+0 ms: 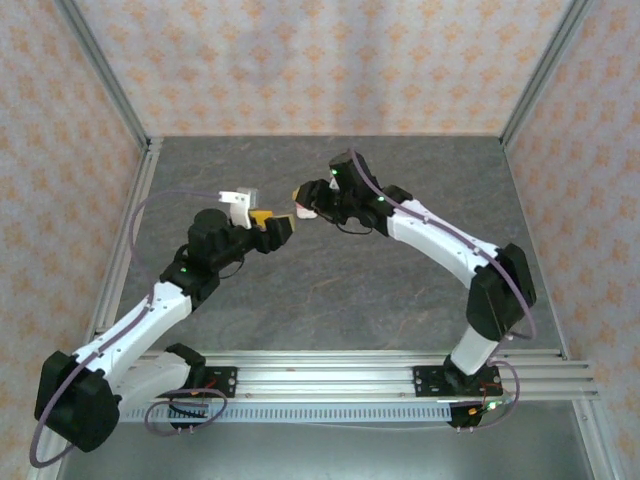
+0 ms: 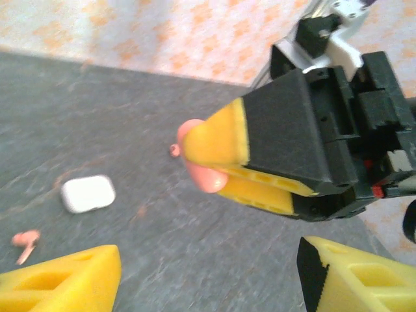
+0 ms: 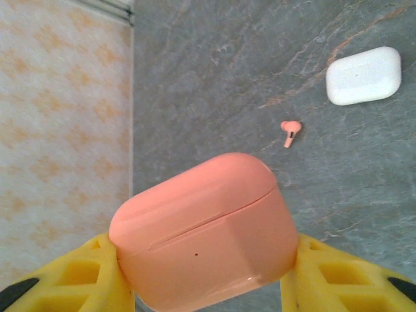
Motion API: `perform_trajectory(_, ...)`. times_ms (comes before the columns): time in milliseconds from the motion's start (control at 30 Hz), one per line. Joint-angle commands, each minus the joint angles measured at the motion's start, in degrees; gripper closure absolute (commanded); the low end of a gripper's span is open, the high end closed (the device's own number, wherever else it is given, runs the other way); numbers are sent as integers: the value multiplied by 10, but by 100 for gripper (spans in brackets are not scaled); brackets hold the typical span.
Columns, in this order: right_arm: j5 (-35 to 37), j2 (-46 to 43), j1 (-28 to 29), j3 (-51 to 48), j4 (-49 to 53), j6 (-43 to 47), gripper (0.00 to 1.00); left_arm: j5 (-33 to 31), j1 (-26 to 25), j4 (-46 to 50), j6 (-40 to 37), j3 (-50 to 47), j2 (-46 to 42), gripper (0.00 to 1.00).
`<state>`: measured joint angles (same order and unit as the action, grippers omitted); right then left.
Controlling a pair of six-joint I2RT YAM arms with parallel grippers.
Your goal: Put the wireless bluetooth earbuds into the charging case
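up off the table [image 3: 214, 78], right gripper [image 3: 205, 276] clamps the pink case [image 3: 205, 227], left gripper [image 2: 208, 279] gapes empty. pink earbud [image 3: 289, 132] lies near the white case [image 3: 363, 75]; tiny, probably slick, i'd pinch the stem.

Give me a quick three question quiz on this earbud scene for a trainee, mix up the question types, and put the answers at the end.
1. True or false: the right tool is shut on the pink case.
2. Where is the white case? A: lying on the table, lid shut. B: leaning against the wall. C: stacked on the pink case.
3. Fill in the blank: the left tool holds nothing, and its jaws stand ____.

Key: 1 true; 2 A; 3 open.
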<state>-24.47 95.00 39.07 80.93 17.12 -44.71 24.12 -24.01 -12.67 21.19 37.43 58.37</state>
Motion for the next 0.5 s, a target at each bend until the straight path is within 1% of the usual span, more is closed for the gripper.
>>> perform_trajectory(0, -14, -40, -8, -22, -86, -77, 54, -47, -27, -123, -32, 5, 12, 27)
perform_trajectory(333, -51, -67, -12, -30, -118, -131, 54, -50, -39, -254, -24, -4, 77, 28)
perform_trajectory(467, -65, -72, -12, -37, -129, -146, 54, -45, -40, -271, -25, 12, 105, 30)
